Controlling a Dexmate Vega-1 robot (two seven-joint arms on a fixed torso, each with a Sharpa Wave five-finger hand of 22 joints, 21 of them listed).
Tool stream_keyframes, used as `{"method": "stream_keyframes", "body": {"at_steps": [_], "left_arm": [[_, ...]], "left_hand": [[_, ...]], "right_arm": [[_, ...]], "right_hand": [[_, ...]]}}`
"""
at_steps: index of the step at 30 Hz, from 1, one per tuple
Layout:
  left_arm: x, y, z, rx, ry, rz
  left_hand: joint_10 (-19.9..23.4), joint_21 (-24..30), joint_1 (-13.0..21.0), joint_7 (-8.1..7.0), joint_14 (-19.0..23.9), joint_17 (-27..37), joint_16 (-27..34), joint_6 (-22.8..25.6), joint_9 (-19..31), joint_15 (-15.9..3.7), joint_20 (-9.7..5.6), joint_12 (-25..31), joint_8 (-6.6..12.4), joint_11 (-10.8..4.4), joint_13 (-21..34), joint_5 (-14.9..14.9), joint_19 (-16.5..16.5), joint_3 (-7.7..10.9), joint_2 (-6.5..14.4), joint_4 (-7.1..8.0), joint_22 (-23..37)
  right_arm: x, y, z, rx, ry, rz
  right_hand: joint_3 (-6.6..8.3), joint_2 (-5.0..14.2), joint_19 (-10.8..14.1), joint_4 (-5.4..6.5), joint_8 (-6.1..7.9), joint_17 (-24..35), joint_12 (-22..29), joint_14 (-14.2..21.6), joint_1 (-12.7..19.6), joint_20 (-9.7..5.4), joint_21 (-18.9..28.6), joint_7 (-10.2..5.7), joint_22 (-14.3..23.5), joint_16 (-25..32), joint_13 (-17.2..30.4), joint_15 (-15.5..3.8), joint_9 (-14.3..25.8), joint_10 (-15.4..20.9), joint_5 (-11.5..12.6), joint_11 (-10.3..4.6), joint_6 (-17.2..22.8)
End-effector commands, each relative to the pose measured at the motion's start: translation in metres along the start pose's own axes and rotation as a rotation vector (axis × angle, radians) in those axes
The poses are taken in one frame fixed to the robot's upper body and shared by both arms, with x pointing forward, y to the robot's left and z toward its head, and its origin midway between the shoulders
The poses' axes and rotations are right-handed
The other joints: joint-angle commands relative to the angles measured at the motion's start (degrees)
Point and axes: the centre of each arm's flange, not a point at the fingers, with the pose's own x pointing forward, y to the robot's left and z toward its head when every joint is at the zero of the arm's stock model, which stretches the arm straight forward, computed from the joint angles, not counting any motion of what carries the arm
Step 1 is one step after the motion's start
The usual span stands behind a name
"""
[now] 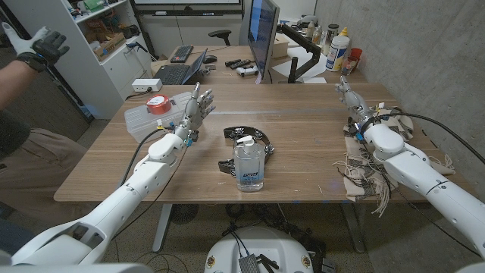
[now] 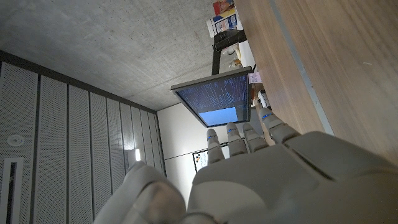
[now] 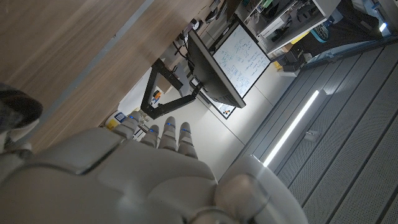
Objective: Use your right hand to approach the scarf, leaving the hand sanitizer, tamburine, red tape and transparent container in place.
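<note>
The beige, fringed scarf (image 1: 370,168) lies at the table's right edge, partly under my right forearm. My right hand (image 1: 349,95) stands past the scarf's far end, fingers straight and holding nothing; its palm side fills the right wrist view (image 3: 124,174). A clear hand sanitizer bottle (image 1: 248,164) stands upright mid-table, with the black tamburine (image 1: 247,135) just behind it. The red tape (image 1: 157,105) sits on the transparent container (image 1: 141,121) at the far left. My left hand (image 1: 196,108) is raised beside that container, fingers spread and empty, and its palm side shows in the left wrist view (image 2: 280,180).
A monitor (image 1: 262,34) on an arm, a laptop (image 1: 180,73) and some bottles (image 1: 338,48) stand on the desk behind. A person's gloved hand (image 1: 39,45) is raised at the far left, off the table. Bare wood (image 1: 311,136) lies between the sanitizer and the scarf.
</note>
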Motion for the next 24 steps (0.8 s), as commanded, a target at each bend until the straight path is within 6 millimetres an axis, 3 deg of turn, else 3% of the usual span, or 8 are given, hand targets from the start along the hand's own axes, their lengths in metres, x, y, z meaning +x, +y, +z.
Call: {"method": "stream_keyframes", "body": {"at_steps": [1,24], "left_arm": [[0.002,0.004,0.0,0.002,0.008,-0.015],[0.003,0.0,-0.003,-0.004,0.009,-0.028]], "left_hand": [[0.44,0.2,0.47,-0.16,-0.09,0.3,0.14,-0.16,0.22,-0.86,-0.53,0.15,0.15,0.25,0.31,0.39,0.27,0.04,-0.06,-0.2,0.2],[0.8,0.18,0.59,-0.17,-0.13,0.3,0.12,-0.13,0.22,-0.88,-0.63,0.19,0.07,0.36,0.31,0.48,0.28,-0.11,0.08,-0.27,0.2]], "right_arm": [[-0.006,-0.011,0.007,-0.117,0.017,-0.044],[-0.023,-0.037,0.023,-0.33,0.035,-0.118]], "right_hand": [[-0.34,0.35,-0.39,-0.08,0.49,0.14,0.3,-0.47,-0.02,-0.14,0.18,-0.3,0.28,0.1,0.21,-0.16,0.29,0.14,0.44,-0.2,0.41],[-0.49,0.49,-0.49,-0.08,0.6,0.14,0.36,-0.55,0.06,-0.25,0.26,-0.48,0.28,0.15,0.21,-0.45,0.28,0.29,0.5,-0.42,0.79]]}}
